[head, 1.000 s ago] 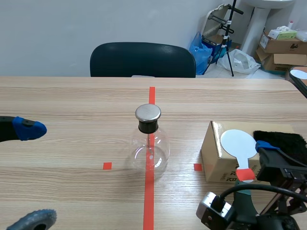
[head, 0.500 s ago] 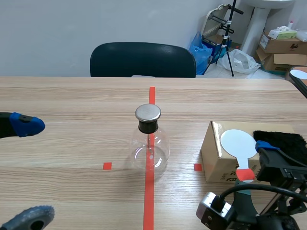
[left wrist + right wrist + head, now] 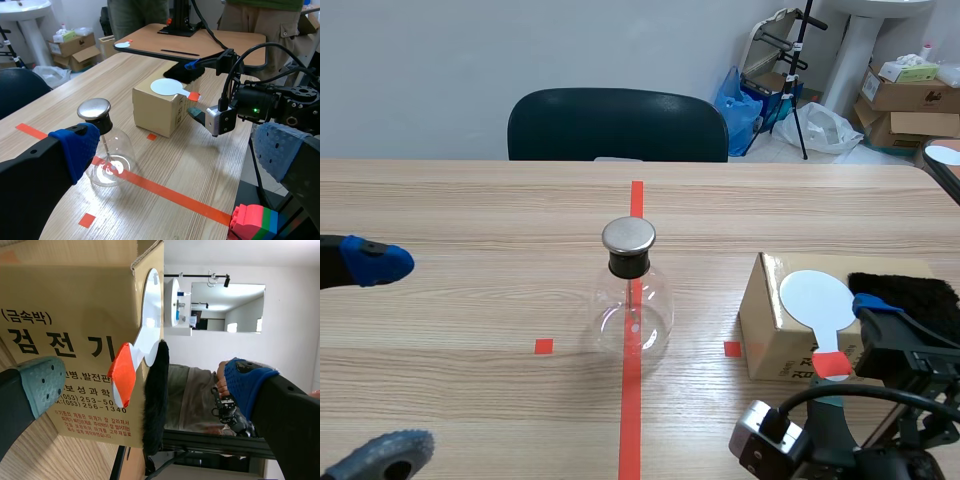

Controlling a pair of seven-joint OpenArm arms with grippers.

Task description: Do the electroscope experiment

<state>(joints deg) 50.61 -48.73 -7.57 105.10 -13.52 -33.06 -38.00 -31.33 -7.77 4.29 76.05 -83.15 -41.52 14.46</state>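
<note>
Flask: a clear glass flask (image 3: 632, 305) with a black neck and a flat metal cap (image 3: 628, 236) stands upright at the middle of the worktop (image 3: 470, 220), right on the red tape line (image 3: 630, 430) and between two small red squares. A thin rod hangs from the cap into the glass.

Box: a cardboard box (image 3: 775, 330) sits on the worktop, well apart from the flask, on the right arm's side.

Paddle: a white round paddle (image 3: 817, 297) lies flat on the box top. Its red handle (image 3: 833, 364) sticks out over the near edge.

Fur: a black fur cloth (image 3: 910, 290) lies on the box top just beside the paddle, on the side away from the flask.

Left jaws: spread wide and holding nothing, well above the worktop and well apart from the flask. In the left wrist view the blue pad (image 3: 77, 145) is at one side and the grey-blue pad (image 3: 277, 150) at the other, with the flask ahead of the blue one.

Right jaws: spread too, close against the near face of the box. In the right wrist view the red handle and the edge of the fur show in the gap between the grey-green pad (image 3: 42, 382) and the blue pad (image 3: 245, 382) — neither pad presses on them.

Beyond: a dark chair (image 3: 618, 125) stands at the far side of the worktop.

Off the edge: some coloured toy bricks (image 3: 252, 222) show in the left wrist view, past the worktop's edge.
</note>
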